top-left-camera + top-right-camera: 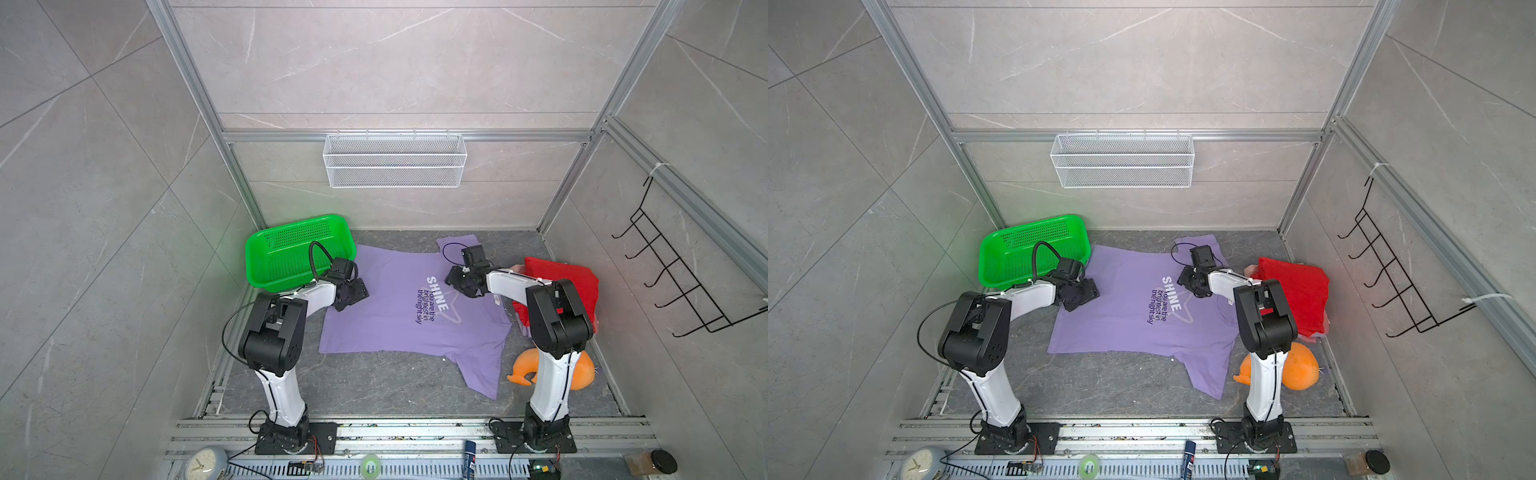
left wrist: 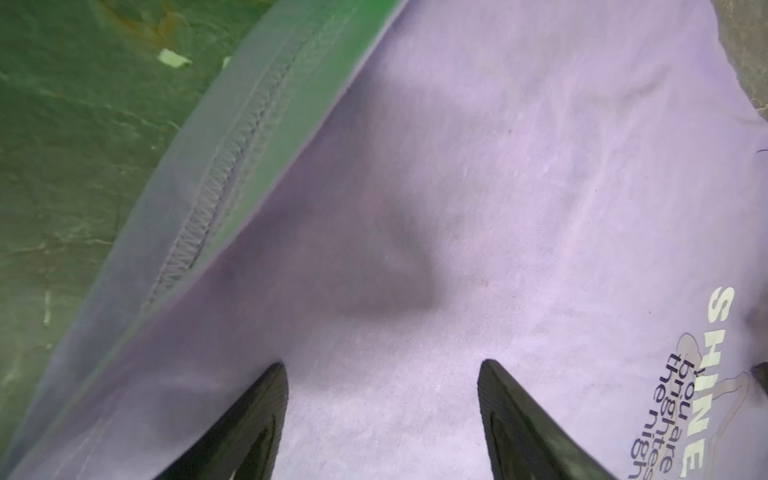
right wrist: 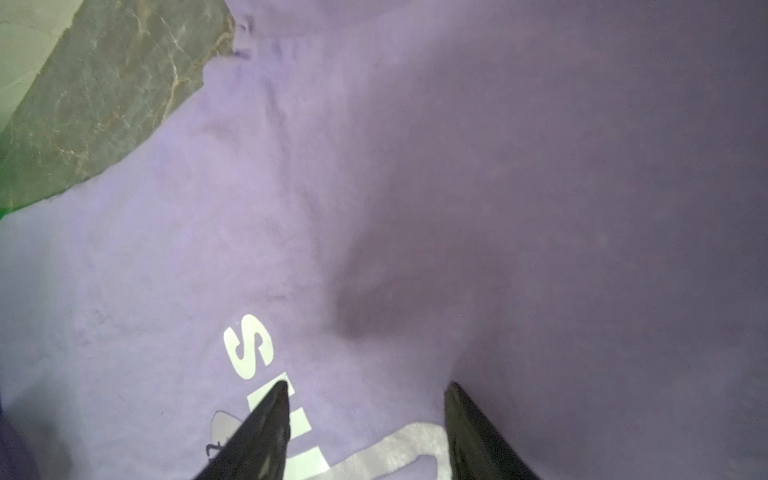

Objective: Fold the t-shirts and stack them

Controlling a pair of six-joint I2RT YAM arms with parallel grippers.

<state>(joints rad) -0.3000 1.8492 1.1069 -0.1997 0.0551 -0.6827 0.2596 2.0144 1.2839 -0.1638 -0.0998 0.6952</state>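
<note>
lavender t-shirt (image 1: 390,316) lies beside green basket (image 1: 299,220); left tool (image 1: 352,297) and right tool (image 1: 461,286) gape, holding nothing.

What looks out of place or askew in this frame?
The lavender tee lies spread out, but in the left wrist view its edge nearest the green basket is turned over, stitching showing. An orange toy sits beside the right arm's base.
</note>
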